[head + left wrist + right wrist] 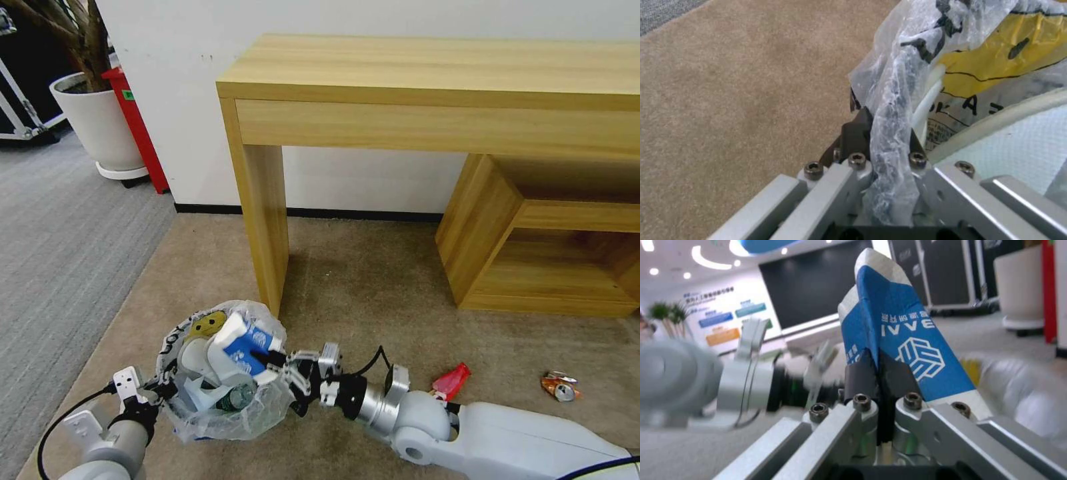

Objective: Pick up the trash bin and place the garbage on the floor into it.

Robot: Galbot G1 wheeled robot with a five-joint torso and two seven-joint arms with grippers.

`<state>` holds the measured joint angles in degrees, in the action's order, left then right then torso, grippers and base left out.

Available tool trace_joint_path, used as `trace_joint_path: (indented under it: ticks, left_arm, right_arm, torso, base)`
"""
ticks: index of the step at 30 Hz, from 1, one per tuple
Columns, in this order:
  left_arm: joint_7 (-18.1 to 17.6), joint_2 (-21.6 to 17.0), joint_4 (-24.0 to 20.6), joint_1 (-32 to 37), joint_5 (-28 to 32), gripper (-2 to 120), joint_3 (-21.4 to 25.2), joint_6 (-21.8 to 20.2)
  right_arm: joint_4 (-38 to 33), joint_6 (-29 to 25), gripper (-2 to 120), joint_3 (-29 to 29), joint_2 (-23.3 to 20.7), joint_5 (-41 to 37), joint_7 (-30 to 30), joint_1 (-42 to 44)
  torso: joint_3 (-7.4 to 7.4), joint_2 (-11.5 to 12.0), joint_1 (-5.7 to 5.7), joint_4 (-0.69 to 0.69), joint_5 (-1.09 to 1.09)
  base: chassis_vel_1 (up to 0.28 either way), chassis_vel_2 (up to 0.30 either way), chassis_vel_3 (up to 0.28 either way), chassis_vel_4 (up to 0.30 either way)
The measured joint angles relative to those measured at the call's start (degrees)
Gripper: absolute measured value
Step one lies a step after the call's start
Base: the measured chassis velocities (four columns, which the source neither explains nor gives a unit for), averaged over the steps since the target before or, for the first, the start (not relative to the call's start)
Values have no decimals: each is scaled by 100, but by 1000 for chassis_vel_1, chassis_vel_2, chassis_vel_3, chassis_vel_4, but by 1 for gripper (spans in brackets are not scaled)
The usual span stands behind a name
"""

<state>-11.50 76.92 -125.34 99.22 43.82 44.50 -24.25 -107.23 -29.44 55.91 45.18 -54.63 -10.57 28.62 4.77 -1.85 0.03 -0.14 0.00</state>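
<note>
While the left gripper (160,389) clamped the trash bin (220,373) rim above the floor (373,293), the right gripper (277,363) pinched a blue-white carton (243,347) over it. Left wrist: jaws shut on lettered bag. Right wrist: carton (907,340) read "BAAI".

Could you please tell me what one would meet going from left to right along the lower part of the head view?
Left gripper → trash bin → blue-white carton → right gripper → red wrapper → crushed can.
</note>
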Motion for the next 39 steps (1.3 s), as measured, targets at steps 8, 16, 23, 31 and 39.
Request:
trace_joint_path:
  ticks: [8,16,23,31,39]
  left_arm:
    - [43,139,-104,74,-95,1,-55,-3]
    - [67,188,-158,124,-149,1,-68,2]
    - [76,219,-170,157,-184,1,-71,12]
    - [84,225,-168,158,-192,1,-70,12]
    - [88,201,-147,148,-185,1,-62,12]
  right_arm:
    - [713,104,0,467,637,110,442,-327]
    - [1010,181,0,565,857,175,613,-434]
    - [1148,260,18,581,977,266,737,-446]
    - [1144,289,46,500,984,317,784,-390]
    - [1038,290,73,318,946,334,800,-289]
  torso:
    - [0,0,0,1,0]
    - [0,1,0,1,0]
    - [0,1,0,1,0]
    - [0,1,0,1,0]
    - [0,1,0,0,0]
  base:
    - [0,0,0,0]
    - [0,0,0,0]
    - [0,0,0,0]
    - [0,0,0,0]
    - [0,0,0,0]
